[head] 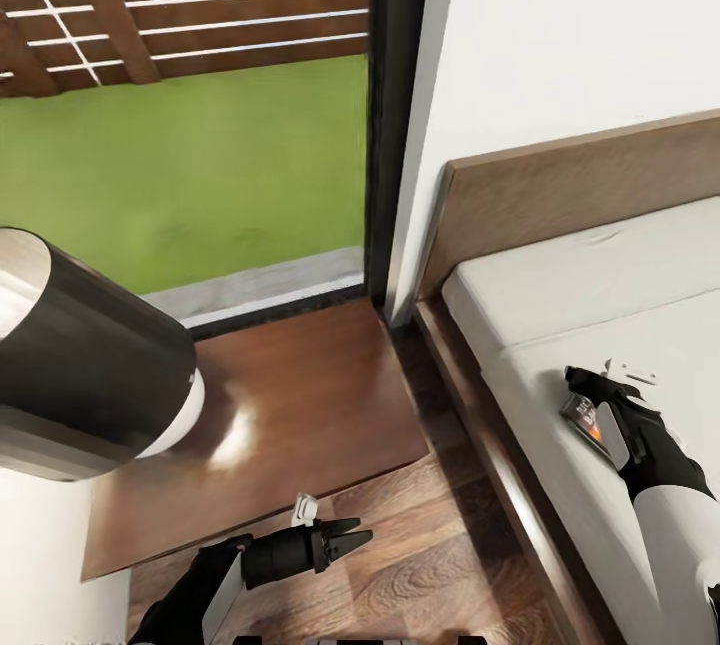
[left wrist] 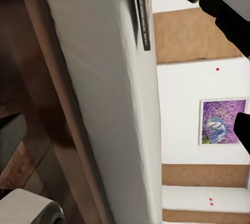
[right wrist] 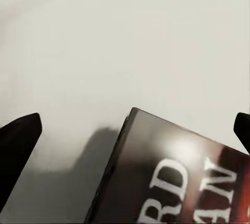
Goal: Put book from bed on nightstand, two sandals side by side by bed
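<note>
Thin glossy book (head: 585, 417) flat on the bed's (head: 560, 295) smooth pale mattress, near its wooden side rail. Right gripper (head: 583, 387) over the book, fingers spread apart. Left gripper (head: 350, 537) beside the bed above plank floor, wide open, empty, near the glossy brown nightstand (head: 290, 415).

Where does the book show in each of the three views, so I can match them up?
Head view: book lower right, lying on the mattress under the right tool.
Left wrist view: book seen edge-on near the top, by the mattress edge.
Right wrist view: book close up at the bottom.
Shared landmark: the pale mattress.
</note>
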Motion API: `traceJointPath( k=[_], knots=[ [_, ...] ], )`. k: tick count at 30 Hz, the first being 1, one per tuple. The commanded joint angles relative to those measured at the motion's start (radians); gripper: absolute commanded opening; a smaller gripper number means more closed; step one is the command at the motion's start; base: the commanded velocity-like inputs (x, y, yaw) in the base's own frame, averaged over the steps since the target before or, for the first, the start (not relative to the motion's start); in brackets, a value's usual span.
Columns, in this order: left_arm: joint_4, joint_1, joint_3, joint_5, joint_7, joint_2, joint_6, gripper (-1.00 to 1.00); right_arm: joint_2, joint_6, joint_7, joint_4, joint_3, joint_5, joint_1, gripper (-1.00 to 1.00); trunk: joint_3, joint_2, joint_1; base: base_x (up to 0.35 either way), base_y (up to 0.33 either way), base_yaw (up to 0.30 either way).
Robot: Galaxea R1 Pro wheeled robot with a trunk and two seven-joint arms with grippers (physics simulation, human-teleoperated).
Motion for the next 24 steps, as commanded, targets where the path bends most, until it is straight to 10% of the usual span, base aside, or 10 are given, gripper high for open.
traceJointPath(
  k=[1, 24],
  knots=[
    [0.001, -0.001, -0.001, 0.005, -0.002, 0.0, 0.01, 1.0, 0.0, 0.006, -0.003, -0.001, 0.002, -0.014, 0.0, 1.0, -0.001, 0.0, 0.0, 0.0, 0.0, 0.098],
    [0.0, -0.001, -0.001, 0.005, -0.002, 0.0, 0.01, 1.0, 0.0, 0.006, -0.003, -0.001, 0.002, -0.014, 0.001, 1.0, -0.001, 0.0, 0.0, 0.0, 0.0, 0.008]
  ],
)
